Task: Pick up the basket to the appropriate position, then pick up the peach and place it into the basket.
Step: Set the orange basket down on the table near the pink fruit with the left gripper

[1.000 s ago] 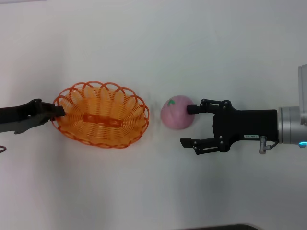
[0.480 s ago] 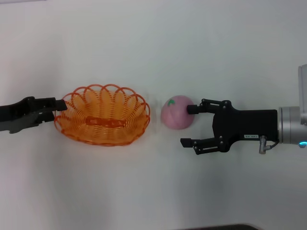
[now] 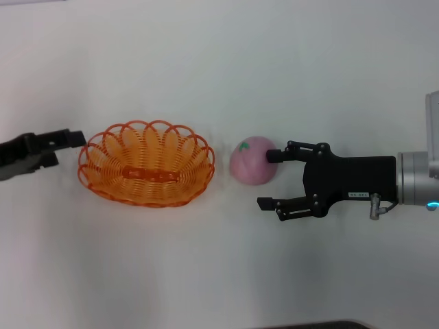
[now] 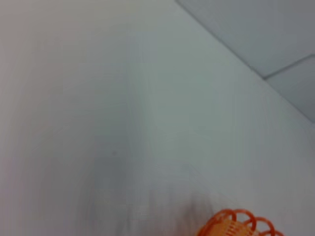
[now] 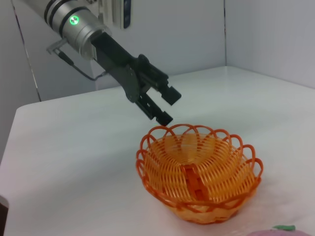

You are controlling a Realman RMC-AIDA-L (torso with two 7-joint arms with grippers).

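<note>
The right gripper (image 3: 273, 179), black and two-fingered, reaches in from the robot's right with its fingers spread wide. One fingertip (image 3: 273, 156) sits at the side of the round pale pink peach with a small green leaf mark (image 3: 252, 160); whether it touches cannot be told. The other finger hangs nearer the robot, apart from the fruit, so nothing is gripped. The peach rests on the white table (image 3: 219, 260), just beside the basket's right end.

The left gripper (image 5: 162, 105) hovers off the left end of the shallow oval orange basket of looped wire-like strands (image 3: 145, 172), fingers parted and clear of the scalloped rim, holding nothing. The basket sits flat on the table between the two grippers.

Judging from this layout, the basket placement appears finished, since it lies released close to the fruit. The peach step is only at the approach: closing, lifting and carrying across are all left. The basket is empty; its woven floor shows bare in the right wrist view.
</note>
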